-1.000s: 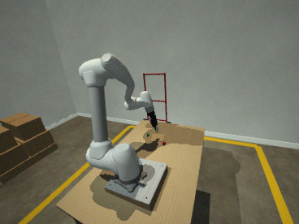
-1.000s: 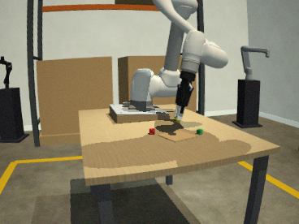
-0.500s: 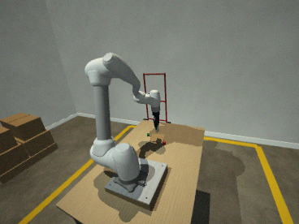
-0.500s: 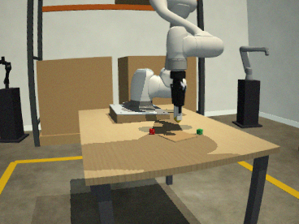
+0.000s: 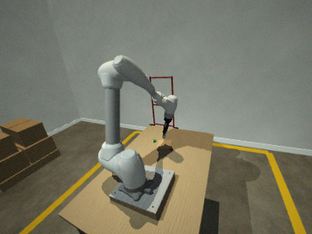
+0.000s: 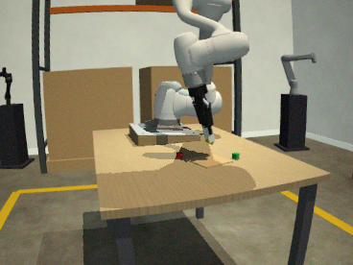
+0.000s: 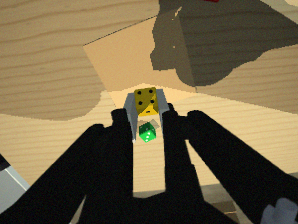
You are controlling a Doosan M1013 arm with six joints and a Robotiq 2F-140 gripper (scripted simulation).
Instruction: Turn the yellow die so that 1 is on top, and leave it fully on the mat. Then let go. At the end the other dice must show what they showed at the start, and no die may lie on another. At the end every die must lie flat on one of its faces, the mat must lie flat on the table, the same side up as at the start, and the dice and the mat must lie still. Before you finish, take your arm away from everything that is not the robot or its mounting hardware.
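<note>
Four pips on the yellow die's face toward my wrist; my fingers are closed on its sides, holding it up above the desk. Mat lies flat on the desk. Green die and red die sit on the desk, off the mat, well apart. Red die mostly cut off in wrist view. My fingers tilt; top face number, can't tell.

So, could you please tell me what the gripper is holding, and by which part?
The yellow die, pinched between the fingertips by two opposite side faces.
</note>
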